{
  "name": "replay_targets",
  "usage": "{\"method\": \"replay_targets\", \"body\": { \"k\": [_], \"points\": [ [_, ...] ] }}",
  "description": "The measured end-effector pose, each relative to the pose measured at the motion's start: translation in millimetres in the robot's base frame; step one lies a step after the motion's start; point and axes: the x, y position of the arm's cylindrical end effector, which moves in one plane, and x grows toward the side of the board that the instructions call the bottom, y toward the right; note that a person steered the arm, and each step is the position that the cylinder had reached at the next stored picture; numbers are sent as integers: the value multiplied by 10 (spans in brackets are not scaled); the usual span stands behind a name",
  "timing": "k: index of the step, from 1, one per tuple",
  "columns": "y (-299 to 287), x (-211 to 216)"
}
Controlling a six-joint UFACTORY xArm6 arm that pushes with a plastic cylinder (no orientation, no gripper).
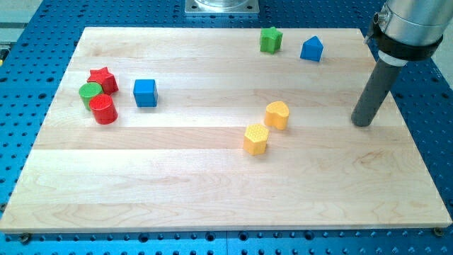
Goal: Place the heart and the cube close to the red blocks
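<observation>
Blue cube already near red star and red cylinder. Yellow heart mid-board. My tip, no gripper, touching nothing, right of heart; next, push heart leftward.

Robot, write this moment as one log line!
my tip: view's right, touching nothing | blue cube: beside red blocks | yellow heart: mid-board, unmoved

Blue cube just right of red star, red cylinder; yellow heart mid-board.
</observation>
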Motion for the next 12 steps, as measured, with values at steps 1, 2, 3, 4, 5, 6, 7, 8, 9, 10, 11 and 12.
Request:
{"method": "replay_targets", "body": {
  "k": [1,2,3,4,5,6,7,8,9,10,11,12],
  "points": [
    [-326,2],
    [-756,2],
    [-1384,1],
    [-2199,1],
    [-2504,1],
    [-2414,0],
    [-2297,-66],
    [-2718,-67],
    [-3347,-67],
    [-3246,-42],
    [-2756,-43],
    [-2374,-107]
  ]
}}
